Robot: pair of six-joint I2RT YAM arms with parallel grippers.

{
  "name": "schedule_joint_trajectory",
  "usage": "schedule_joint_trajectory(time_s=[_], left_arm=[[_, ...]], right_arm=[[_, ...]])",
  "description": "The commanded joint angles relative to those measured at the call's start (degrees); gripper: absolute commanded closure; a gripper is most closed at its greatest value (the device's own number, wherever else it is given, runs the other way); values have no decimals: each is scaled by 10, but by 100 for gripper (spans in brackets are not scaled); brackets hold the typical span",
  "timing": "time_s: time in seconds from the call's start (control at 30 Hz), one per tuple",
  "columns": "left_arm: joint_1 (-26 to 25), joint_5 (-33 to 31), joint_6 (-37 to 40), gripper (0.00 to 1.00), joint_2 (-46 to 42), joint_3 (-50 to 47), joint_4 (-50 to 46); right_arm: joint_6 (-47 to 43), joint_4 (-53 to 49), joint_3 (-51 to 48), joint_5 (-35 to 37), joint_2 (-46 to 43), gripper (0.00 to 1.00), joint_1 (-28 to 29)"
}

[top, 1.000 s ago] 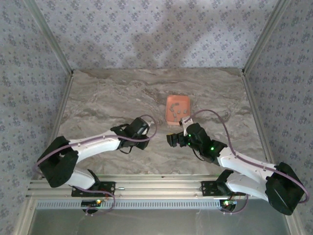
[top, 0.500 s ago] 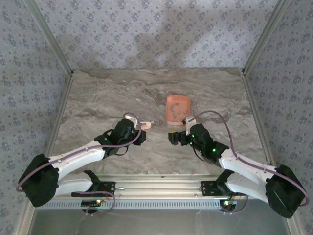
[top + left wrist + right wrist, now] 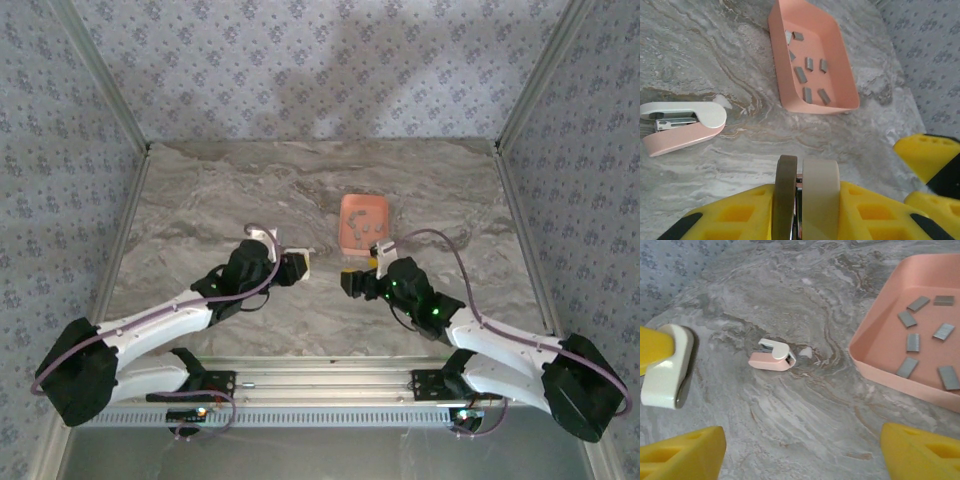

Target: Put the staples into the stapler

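Staples (image 3: 810,75) — grey strips lying flat in the salmon tray (image 3: 784,92), pink-and-white stapler (image 3: 682,125) loose on the table (image 3: 700,60) nearby; your left gripper (image 3: 806,205) is clamped on a cream-and-brown piece (image 3: 820,190), your right gripper (image 3: 800,455) stands apart, empty — flat strips may skid from its pinch.

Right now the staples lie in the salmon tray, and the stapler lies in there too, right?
No. The staples do lie in the salmon tray, but the pink-and-white stapler lies on the marble table outside it; the left wrist view shows this.
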Motion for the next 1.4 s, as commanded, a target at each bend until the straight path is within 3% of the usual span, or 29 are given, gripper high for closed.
schedule_joint_trajectory(time_s=[0.0,0.57,1.03,1.2,1.37], left_arm=[[1,8,-58,68,-1,-19,65],[-1,-27,-145,67,-20,-53,97],[-1,-45,-212,67,-24,-82,148],[-1,-46,-231,67,-23,-84,167],[0,-46,-245,66,-23,-89,181]], right_arm=[[15,56,-7,-9,20,20,15],[-1,216,69,-36,198,27,84],[12,309,82,-43,272,28,100],[17,332,82,-35,290,34,101],[10,359,78,-20,299,48,102]])
